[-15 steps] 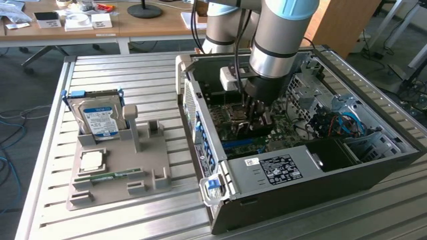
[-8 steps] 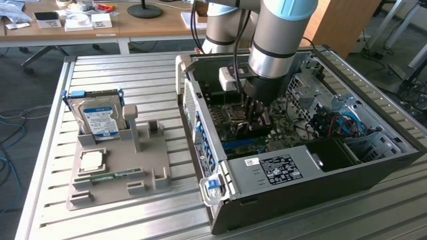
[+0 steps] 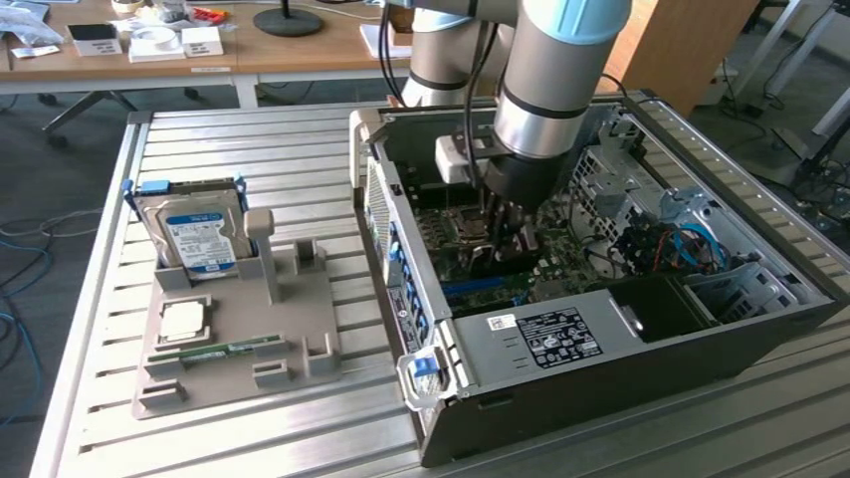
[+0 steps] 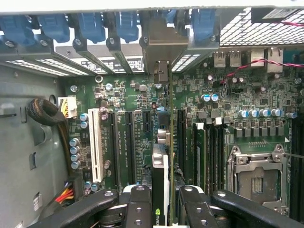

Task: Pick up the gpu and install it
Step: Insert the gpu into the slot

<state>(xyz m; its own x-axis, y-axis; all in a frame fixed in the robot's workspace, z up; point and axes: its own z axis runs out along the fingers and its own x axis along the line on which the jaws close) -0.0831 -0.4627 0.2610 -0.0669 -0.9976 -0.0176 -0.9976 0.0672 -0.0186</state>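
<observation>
The arm (image 3: 558,80) reaches down into the open computer case (image 3: 638,368), which lies on its side on the metal desk (image 3: 266,139). The gripper (image 3: 509,234) is deep inside the case, and the arm's thick body hides much of it in the exterior view. Under it is a dark block, the gpu (image 3: 516,261), but its shape is hard to make out there.

The wrist view is clearer. The gripper (image 4: 166,194) is clenched on the gpu (image 4: 160,166), with 1 black finger (image 4: 137,204) on each side of it. The card is seen edge-on, so its face and fan are hidden, and its near end is cut off by the picture's edge. It stands over the green board (image 4: 228,95), between 2 long black slots (image 4: 127,142). I cannot tell if its lower edge is pushed into a slot or just sits above it. A white slot (image 4: 97,142) is near, and blue clips (image 4: 90,23) line the case wall.

On the exterior view's left, a grey holder (image 3: 233,299) sits on the desk, well apart from the case. It holds a hard drive (image 3: 199,234) standing up, a square chip (image 3: 181,319) and a thin memory stick (image 3: 223,350).
</observation>
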